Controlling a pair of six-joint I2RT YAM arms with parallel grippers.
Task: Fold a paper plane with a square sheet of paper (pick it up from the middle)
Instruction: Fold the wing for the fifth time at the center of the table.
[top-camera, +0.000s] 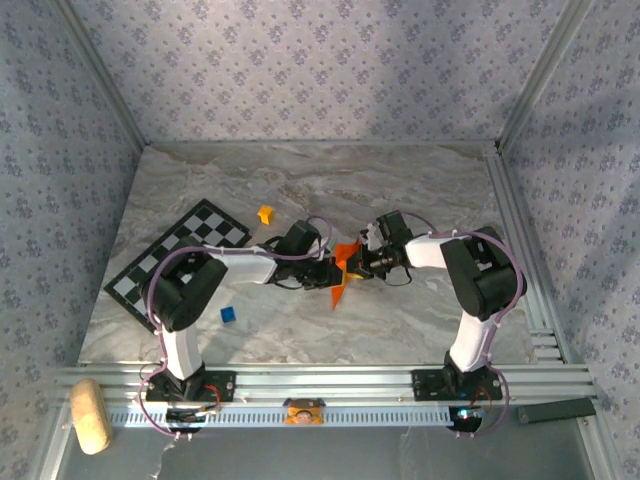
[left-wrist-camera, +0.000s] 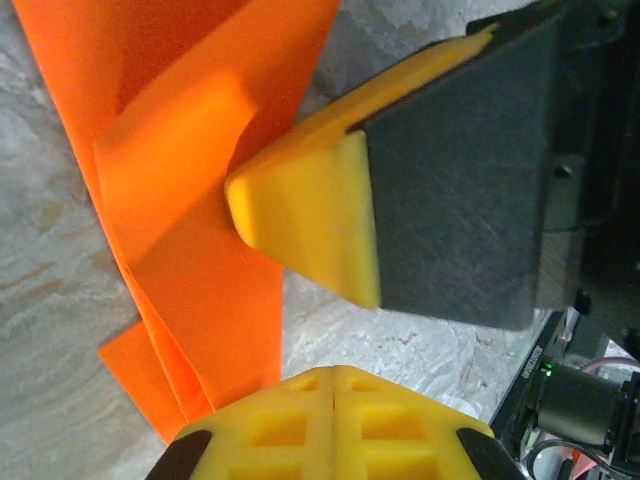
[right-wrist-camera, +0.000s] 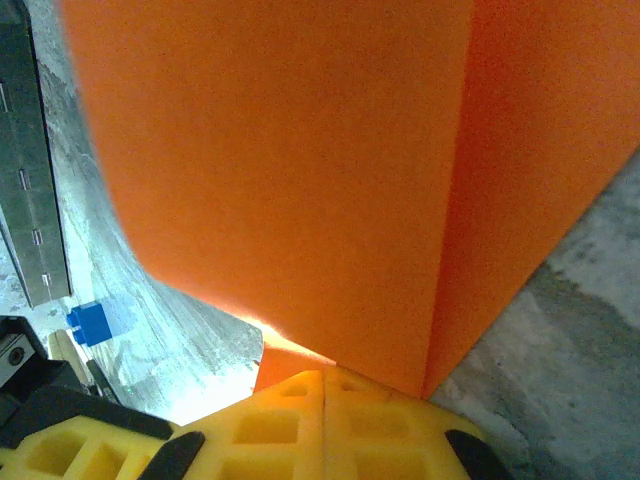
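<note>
The square sheet of paper (top-camera: 345, 258) is bright orange, creased into a pointed shape, and sits mid-table between both arms. In the left wrist view the paper (left-wrist-camera: 200, 250) lies in folded layers on the marble, one flap lifted. My left gripper (left-wrist-camera: 335, 372) is shut with nothing in its seam, and the paper's edge lies just left of its tips. The right gripper's yellow fingertip (left-wrist-camera: 300, 215) touches the lifted flap. In the right wrist view my right gripper (right-wrist-camera: 323, 375) is shut, its tips against the base of the paper (right-wrist-camera: 300, 150), which rises in front of them.
A black-and-white checkered board (top-camera: 180, 262) lies at the left. A small yellow-orange cube (top-camera: 265, 213) sits to the right of it and a blue cube (top-camera: 228, 314) lies near the left arm, the same blue cube (right-wrist-camera: 92, 323) showing in the right wrist view. Metal rails border the near and right sides.
</note>
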